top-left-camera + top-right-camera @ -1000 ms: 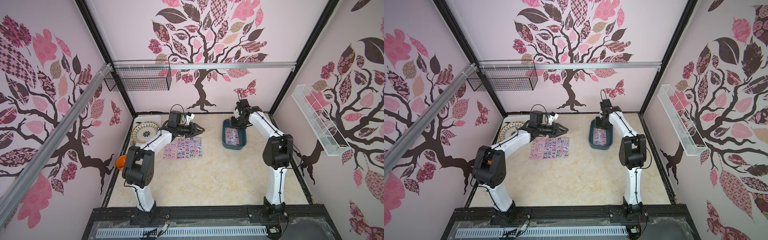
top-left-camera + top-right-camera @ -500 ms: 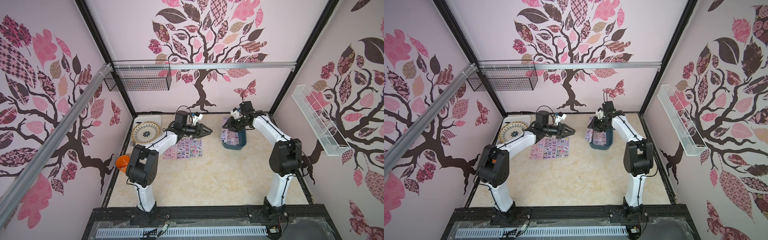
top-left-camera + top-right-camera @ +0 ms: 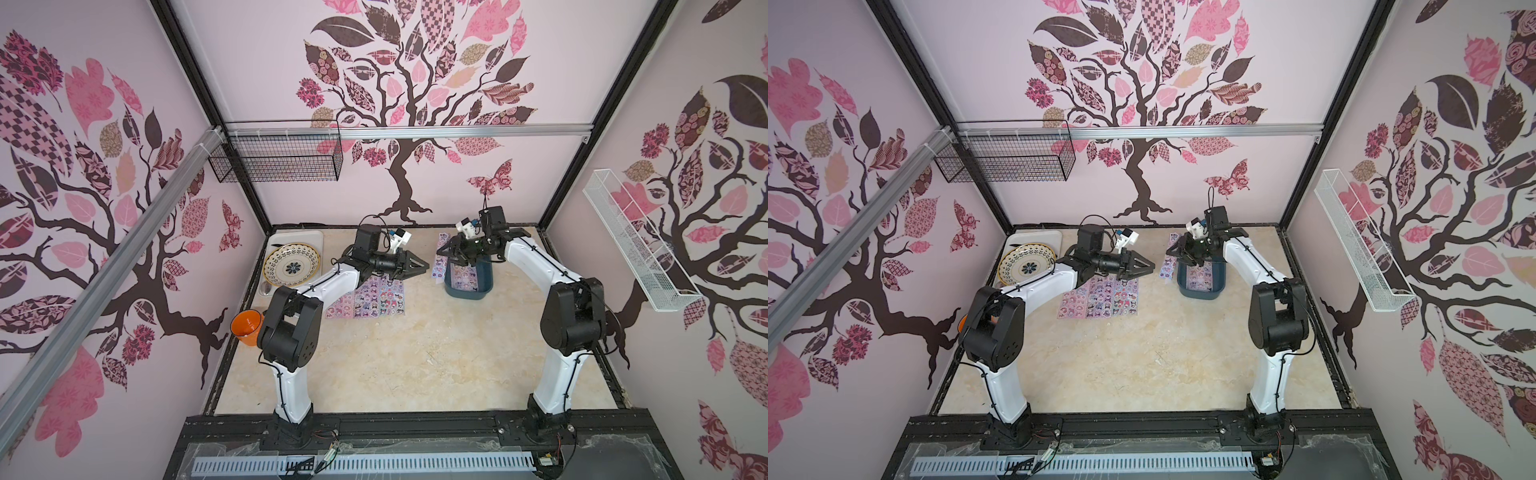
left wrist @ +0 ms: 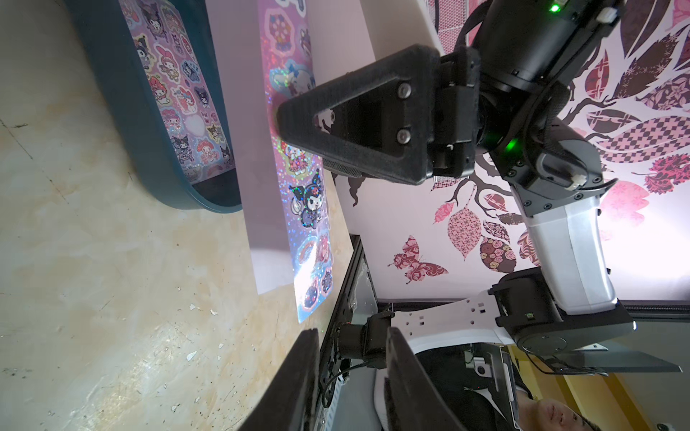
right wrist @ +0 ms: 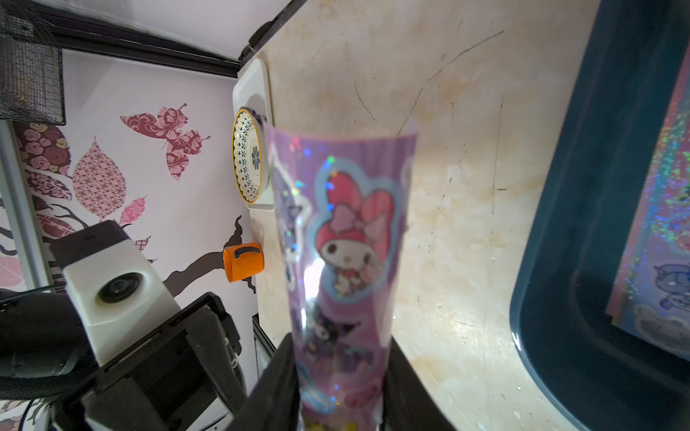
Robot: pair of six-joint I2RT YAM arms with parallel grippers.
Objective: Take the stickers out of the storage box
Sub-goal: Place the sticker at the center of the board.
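Nearest, our right jaws pinch a purple sticker sheet (image 5: 347, 231), which juts out beyond their tips, clear of the surface (image 3: 415, 353). Just beside and below those jaws sits the teal storage box (image 3: 467, 293), with more sticker sheets (image 3: 468, 277) inside. Farther off, our left jaws stand spread and empty, facing the held sheet; beneath them lie several laid-out sheets (image 3: 374, 297).

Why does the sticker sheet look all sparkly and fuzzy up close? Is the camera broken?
Not broken. In the right wrist view, the held sticker sheet is so near the lens that its lower part blurs, with a white glare spot and rainbow glints. In the left wrist view it glitters with shiny specks and a bright patch near one end. Both top views look sharp and evenly lit.
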